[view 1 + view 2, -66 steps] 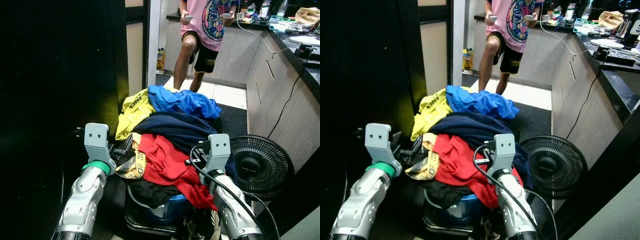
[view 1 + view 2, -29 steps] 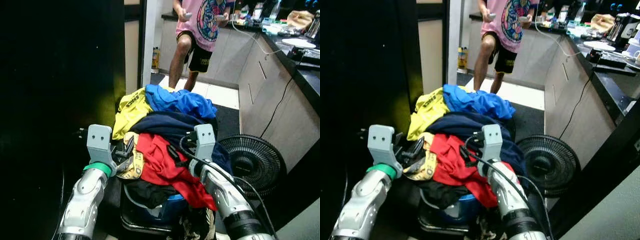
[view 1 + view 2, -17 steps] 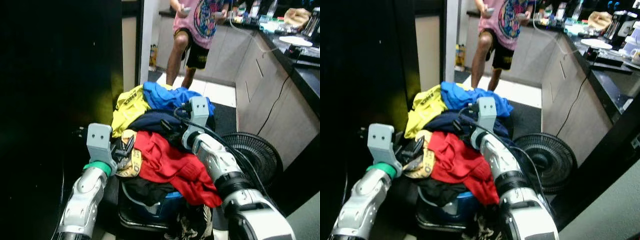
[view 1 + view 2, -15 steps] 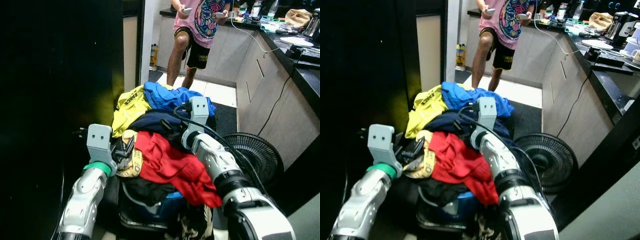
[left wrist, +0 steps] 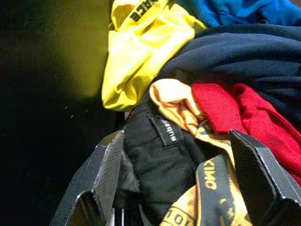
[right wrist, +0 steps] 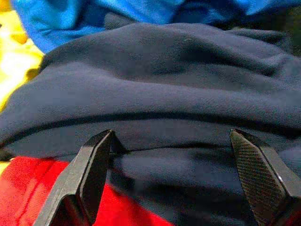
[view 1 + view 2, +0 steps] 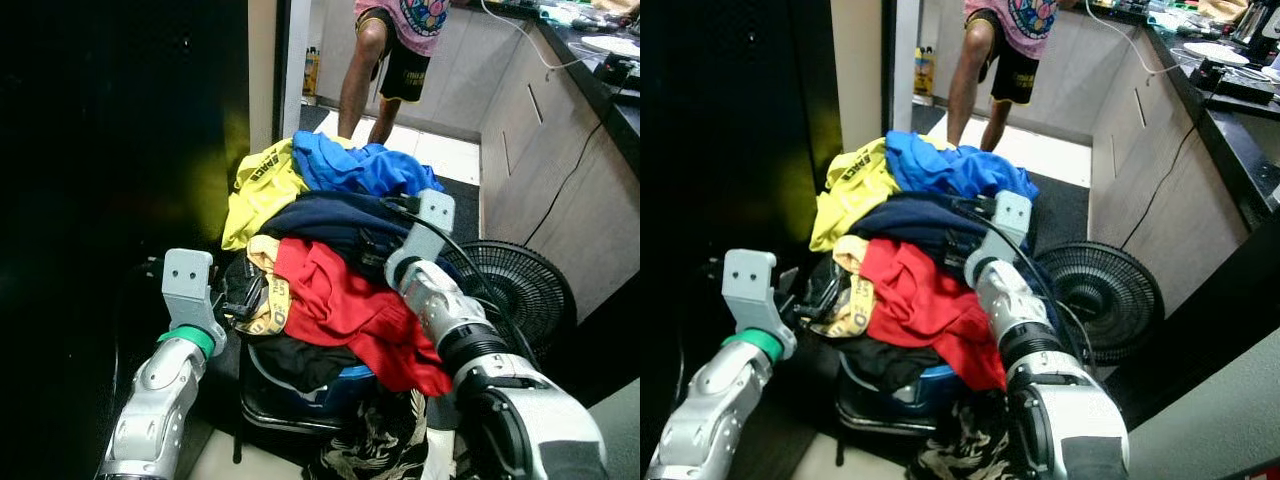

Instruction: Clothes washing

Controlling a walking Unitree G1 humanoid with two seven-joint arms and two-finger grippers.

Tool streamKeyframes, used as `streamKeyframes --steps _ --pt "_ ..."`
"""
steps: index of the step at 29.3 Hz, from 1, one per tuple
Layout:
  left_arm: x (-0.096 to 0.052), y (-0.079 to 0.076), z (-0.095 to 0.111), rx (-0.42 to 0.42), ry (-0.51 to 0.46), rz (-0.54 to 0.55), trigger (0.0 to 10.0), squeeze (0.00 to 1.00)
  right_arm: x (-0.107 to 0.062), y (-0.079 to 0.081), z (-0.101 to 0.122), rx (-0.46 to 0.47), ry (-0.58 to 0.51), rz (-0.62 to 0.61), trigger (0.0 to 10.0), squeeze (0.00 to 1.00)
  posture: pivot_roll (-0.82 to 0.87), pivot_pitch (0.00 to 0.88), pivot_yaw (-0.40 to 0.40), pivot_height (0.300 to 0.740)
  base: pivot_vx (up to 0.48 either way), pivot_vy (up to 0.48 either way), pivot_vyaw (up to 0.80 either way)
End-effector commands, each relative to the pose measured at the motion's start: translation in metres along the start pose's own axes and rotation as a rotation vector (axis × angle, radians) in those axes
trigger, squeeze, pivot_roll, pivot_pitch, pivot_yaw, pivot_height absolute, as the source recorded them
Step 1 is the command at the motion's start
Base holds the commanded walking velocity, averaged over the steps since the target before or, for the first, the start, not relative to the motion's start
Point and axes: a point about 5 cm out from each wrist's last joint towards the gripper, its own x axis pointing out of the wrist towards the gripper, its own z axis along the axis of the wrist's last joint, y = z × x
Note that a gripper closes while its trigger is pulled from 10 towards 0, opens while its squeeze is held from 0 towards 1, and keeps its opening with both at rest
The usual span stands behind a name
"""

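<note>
Head views, change: R arm has swung off the red shirt (image 7: 340, 305) and reached fwd over the laundry pile; right gripper (image 7: 375, 240) now sits at the navy sweatshirt (image 7: 335, 222). L arm barely moved. Camera has tipped down, so the whole scene is shifted.
Head views, meaning: prob lining up a grab on the navy piece; nothing lifted yet, early in the job.
Head views, laundry: heaped over a blue basket (image 7: 335, 395) on a black stool; yellow jersey (image 7: 262, 190) and blue shirt (image 7: 355, 168) at far end, black fan (image 7: 520, 295) just beside on the R. A person's legs (image 7: 365, 70) beyond, by the worktop (image 7: 590, 60).
L wrist view: left gripper (image 5: 186, 179) wide open, holds nothing; fingers (image 5: 108, 169) straddle a black garment (image 5: 162, 162) and a yellow printed waistband (image 5: 207, 188), close to the cloth, contact unclear.
R wrist view: right gripper wide open, empty; fingers (image 6: 91, 176) spread either side of a navy sweatshirt fold, tips at or just on the fabric, red shirt just beside.
</note>
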Motion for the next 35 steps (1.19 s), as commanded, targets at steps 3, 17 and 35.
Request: streamKeyframes --steps 3,17,35 --pt "-0.002 -0.002 -0.001 -0.02 0.006 -0.008 10.0 0.0 0.001 -0.004 0.006 0.014 -0.015 -0.021 10.0 0.0 0.03 0.169 -0.059 0.74 0.0 0.0 0.0" --pt "0.005 -0.009 0.001 -0.023 0.009 -0.045 10.0 0.0 -0.004 -0.007 0.01 -0.192 -0.115 0.143 10.0 0.0 0.01 0.166 -0.028 0.74 0.0 0.0 0.0" --pt "0.006 0.012 0.012 -0.042 -0.014 0.074 10.0 0.0 -0.014 0.002 0.029 -0.2 -0.283 0.221 10.0 0.0 0.0 0.051 -0.033 0.74 0.0 0.0 0.0"
